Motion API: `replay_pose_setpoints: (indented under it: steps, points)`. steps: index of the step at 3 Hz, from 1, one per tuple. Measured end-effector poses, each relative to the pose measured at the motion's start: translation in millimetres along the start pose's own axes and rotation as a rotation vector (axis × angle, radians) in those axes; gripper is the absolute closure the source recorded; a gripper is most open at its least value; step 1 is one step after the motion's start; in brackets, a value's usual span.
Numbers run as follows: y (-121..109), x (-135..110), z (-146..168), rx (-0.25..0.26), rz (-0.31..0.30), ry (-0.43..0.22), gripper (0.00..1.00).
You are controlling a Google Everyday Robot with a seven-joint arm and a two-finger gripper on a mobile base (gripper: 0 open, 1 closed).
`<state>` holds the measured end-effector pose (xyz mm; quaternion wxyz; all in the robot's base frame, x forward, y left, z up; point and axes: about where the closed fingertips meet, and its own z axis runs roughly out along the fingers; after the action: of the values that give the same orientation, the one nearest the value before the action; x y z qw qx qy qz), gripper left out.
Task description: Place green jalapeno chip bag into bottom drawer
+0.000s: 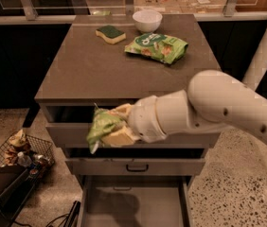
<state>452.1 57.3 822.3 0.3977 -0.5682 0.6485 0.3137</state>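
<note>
My gripper (117,126) grips the green jalapeno chip bag (100,126) in front of the top drawer (67,134), whose front my arm (228,108) largely hides. The bottom drawer (140,209) stands open below, cut off at the lower edge. A sponge (111,34), a bowl (147,20) and a brighter green bag (158,46) lie on the worktop (91,74).

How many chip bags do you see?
2: the green jalapeno chip bag held in the gripper before the top drawer, and a brighter green bag lying on the countertop.
</note>
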Motion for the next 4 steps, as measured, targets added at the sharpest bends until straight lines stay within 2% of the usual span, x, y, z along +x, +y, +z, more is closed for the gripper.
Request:
replay_pose_setpoints:
  steps: [1, 3, 4]
  points:
    - [25.1, 50.0, -13.5, 0.031, 0.066, -0.039, 1.0]
    - [62.5, 159.1, -16.0, 0.111, 0.185, -0.248, 1.0]
    - [65.8, 173.2, -10.6, 0.106, 0.212, -0.293, 1.0]
